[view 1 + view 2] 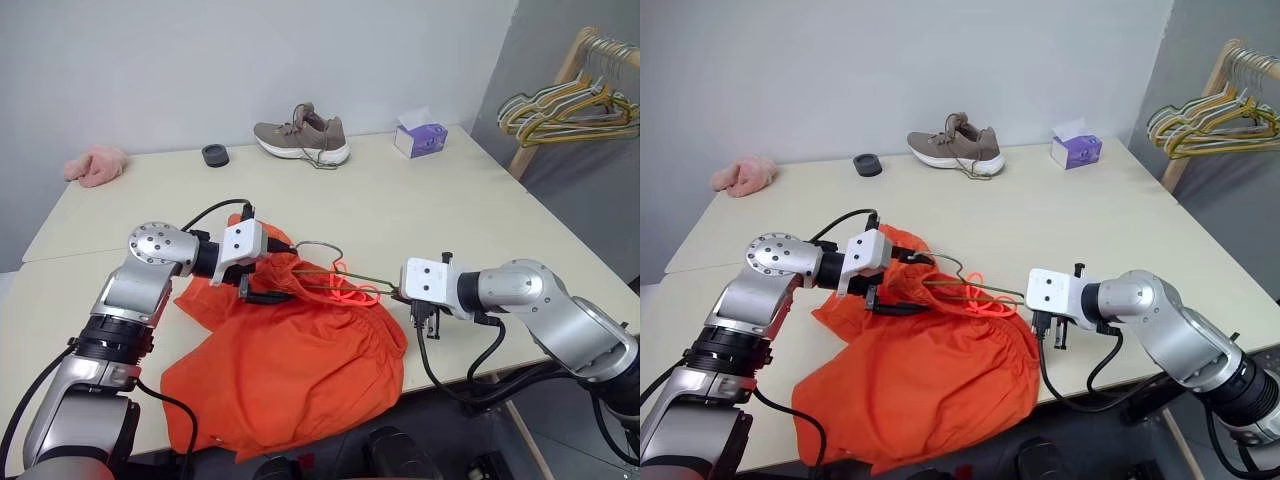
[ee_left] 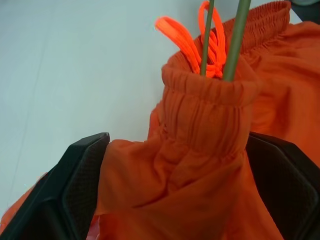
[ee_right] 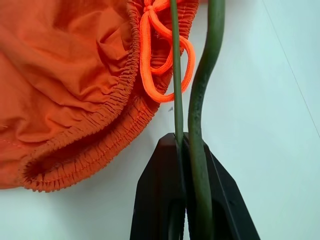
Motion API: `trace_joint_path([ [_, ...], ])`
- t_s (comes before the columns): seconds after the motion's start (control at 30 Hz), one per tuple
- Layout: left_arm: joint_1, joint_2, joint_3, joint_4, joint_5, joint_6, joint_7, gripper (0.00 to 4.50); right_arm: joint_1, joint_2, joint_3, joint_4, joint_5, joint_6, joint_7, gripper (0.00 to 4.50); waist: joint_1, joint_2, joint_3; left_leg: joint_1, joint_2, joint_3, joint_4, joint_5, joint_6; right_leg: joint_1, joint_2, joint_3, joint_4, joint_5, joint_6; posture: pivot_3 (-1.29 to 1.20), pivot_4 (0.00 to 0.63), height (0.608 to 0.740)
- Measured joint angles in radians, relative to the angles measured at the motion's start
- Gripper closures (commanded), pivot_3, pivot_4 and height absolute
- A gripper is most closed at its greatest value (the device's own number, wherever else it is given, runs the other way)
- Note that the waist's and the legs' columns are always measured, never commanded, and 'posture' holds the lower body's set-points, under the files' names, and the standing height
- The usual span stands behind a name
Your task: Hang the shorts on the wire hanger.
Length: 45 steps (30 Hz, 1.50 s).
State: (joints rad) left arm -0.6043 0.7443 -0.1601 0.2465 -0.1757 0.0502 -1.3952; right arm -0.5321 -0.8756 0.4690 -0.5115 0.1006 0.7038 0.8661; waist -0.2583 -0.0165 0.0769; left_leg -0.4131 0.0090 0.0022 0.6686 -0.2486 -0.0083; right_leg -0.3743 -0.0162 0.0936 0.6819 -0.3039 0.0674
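My right fingers (image 3: 192, 165) are clenched on the wire hanger (image 3: 175, 75), pinching two of its olive-green wires at one end, while its other end is buried in the waistband of the shorts (image 1: 300, 370). The shorts lie heaped at the near edge of the surface (image 1: 450, 200), between my two arms, the neon drawstring (image 1: 350, 290) spilling out beside the wire. My left fingers (image 2: 85, 180) are spread wide on either side of a bunched fold of the waistband, gripping nothing yet (the cloth sits between them, untouched as far as I can tell).

To do this well, I judge I should close the left fingers on that gathered elastic alone, not on the wire inside it, then draw the fabric along the hanger while the right holds the wire steady and level. The drawstring could snag, so it is best kept clear.

Count: one pair of shorts, one wire hanger in hand, one sneaker (image 1: 303, 137), one tissue box (image 1: 420, 135), one pink cloth (image 1: 96, 165), one small black ring (image 1: 215, 155), and a bunch of hangers (image 1: 570, 105) on a wooden rack at far right.
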Motion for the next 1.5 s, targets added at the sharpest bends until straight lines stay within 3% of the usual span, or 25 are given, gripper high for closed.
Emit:
trace_joint_path([
  [0.03,0.001,0.0,0.0,0.005,0.003,-0.006,0.0,0.02,0.0,0.007,-0.006,-0.001,0.0,0.0,0.004,4.5,-0.001,0.0,0.0,0.0,0.0,0.0,0.0,0.0,0.0,0.0,0.0,0.0,0.0,0.0,0.0,-0.27,0.022,0.74],
  [0.13,0.001,-0.004,-0.002,0.033,0.02,-0.02,0.006,0.62,0.0,0.031,-0.019,-0.016,0.001,0.002,0.011,4.5,-0.003,0.0,0.0,0.0,0.0,-0.001,0.001,0.0,0.0,0.0,0.0,-0.001,0.001,0.0,0.0,-0.27,0.026,0.74],
  [0.53,0.018,-0.024,-0.002,0.034,0.021,0.006,0.006,4.42,0.0,0.032,-0.037,-0.023,-0.01,-0.029,0.057,4.5,-0.012,0.0,0.0,0.0,0.0,-0.001,0.004,0.0,0.0,0.001,0.0,-0.001,0.003,0.0,0.0,-0.27,0.029,0.74],
  [0.63,0.023,-0.024,-0.003,0.029,0.021,0.007,-0.006,4.49,0.0,0.029,-0.04,-0.01,-0.023,-0.059,0.072,4.5,-0.015,0.0,0.0,0.0,0.0,-0.001,0.006,0.0,0.0,0.001,0.0,-0.001,0.004,0.0,0.0,-0.27,0.03,0.74],
  [0.67,0.023,-0.024,-0.003,0.028,0.021,0.008,-0.011,4.5,0.001,0.028,-0.04,-0.002,-0.027,-0.073,0.077,4.26,-0.015,0.0,0.0,0.0,0.0,-0.001,0.007,0.0,0.0,0.001,0.0,-0.001,0.005,0.0,0.0,-0.27,0.031,0.74],
  [0.83,0.035,-0.023,-0.003,-0.009,0.021,0.025,-0.013,4.5,0.03,-0.029,-0.053,0.092,-0.068,-0.229,0.114,2.71,-0.014,0.0,0.0,0.0,-0.001,-0.001,0.009,0.0,0.0,0.002,0.0,-0.001,0.007,0.0,0.0,-0.27,0.035,0.74],
  [1.0,0.061,-0.014,-0.003,-0.014,0.021,0.051,-0.012,4.5,0.126,-0.136,-0.168,0.169,-0.087,-0.267,0.115,1.0,-0.014,0.0,0.0,0.0,-0.001,-0.001,0.009,0.0,0.0,0.002,0.0,-0.001,0.007,0.0,0.0,-0.27,0.037,0.74],
  [1.13,0.054,-0.022,0.011,-0.014,-0.003,0.112,0.01,4.5,0.35,-0.19,-0.319,0.105,0.046,-0.164,0.175,1.0,-0.005,-0.002,-0.001,0.0,0.001,-0.003,0.008,0.0,0.0,0.002,0.002,0.0,0.007,0.0,0.0,-0.29,0.04,0.74],
  [1.27,0.02,-0.035,0.024,-0.006,-0.029,0.17,0.032,4.5,0.443,-0.012,-0.389,-0.057,0.247,0.093,0.105,1.0,-0.017,-0.002,-0.001,0.001,0.001,-0.002,0.01,0.0,0.0,0.003,0.007,0.001,0.01,-0.001,0.001,-0.29,0.044,0.74],
  [1.4,0.009,-0.034,0.032,-0.004,-0.045,0.183,0.031,4.5,0.466,0.141,-0.384,-0.107,0.299,0.27,-0.045,1.0,-0.019,-0.002,-0.001,0.004,0.001,0.0,0.01,0.0,0.0,0.004,0.008,0.003,0.009,-0.002,0.004,-0.29,0.051,0.74],
  [1.5,0.009,-0.033,0.032,-0.001,-0.045,0.185,0.031,4.5,0.466,0.191,-0.362,-0.12,0.327,0.349,-0.102,1.0,-0.017,-0.002,-0.001,0.004,0.001,0.0,0.01,0.0,0.0,0.004,0.007,0.002,0.008,-0.002,0.004,-0.29,0.051,0.74],
])
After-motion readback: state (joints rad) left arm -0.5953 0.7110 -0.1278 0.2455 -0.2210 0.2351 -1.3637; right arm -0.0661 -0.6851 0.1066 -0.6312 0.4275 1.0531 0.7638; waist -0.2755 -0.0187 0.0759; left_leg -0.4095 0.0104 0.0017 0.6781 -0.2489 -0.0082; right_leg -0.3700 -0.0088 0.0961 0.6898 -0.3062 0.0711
